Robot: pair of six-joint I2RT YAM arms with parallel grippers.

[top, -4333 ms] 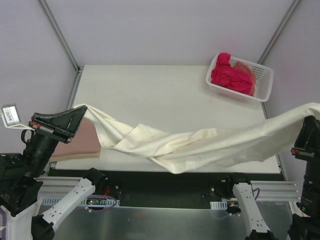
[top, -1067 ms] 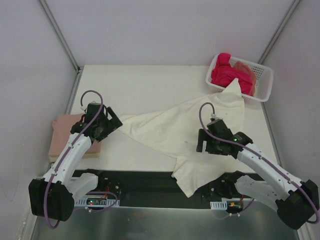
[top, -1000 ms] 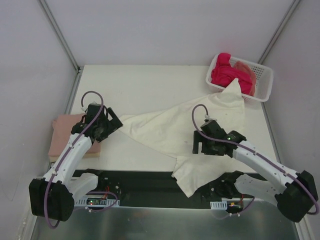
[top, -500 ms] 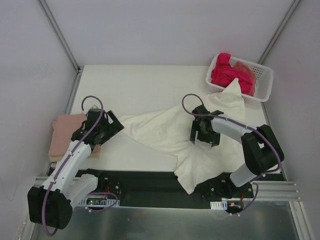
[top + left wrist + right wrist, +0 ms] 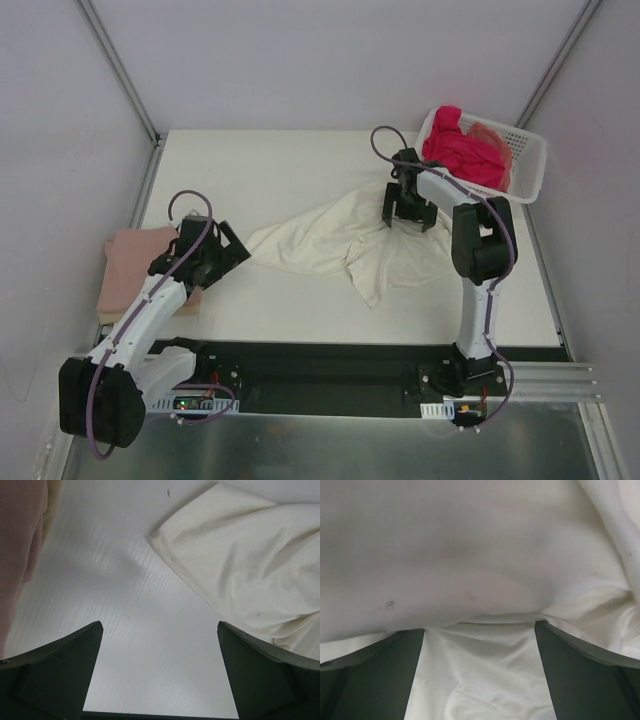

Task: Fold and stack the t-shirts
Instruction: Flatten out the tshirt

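The cream-white t-shirt [image 5: 340, 245] lies crumpled across the middle of the table. My left gripper [image 5: 236, 257] stands open just left of its left corner, apart from it. The left wrist view shows bare table between the jaws [image 5: 160, 626], the cream t-shirt [image 5: 250, 565] ahead right and the dusty pink t-shirt [image 5: 20, 545] at the left. My right gripper [image 5: 407, 220] is stretched far out over the shirt's far edge, open. In its wrist view the cream t-shirt [image 5: 480, 580] fills the frame, with a fold draped over the fingertips [image 5: 390, 670]. The folded pink t-shirt [image 5: 135, 268] rests at the left edge.
A white lattice basket [image 5: 525, 170] stands at the far right corner, just beyond my right gripper, holding a magenta t-shirt [image 5: 460, 152] and a peach one [image 5: 495, 133]. The table's front edge runs close below the cream shirt.
My right arm swung down from high on the right, then out toward the basket. The cream shirt bunched up and no longer hangs over the front edge. The left arm came down too.
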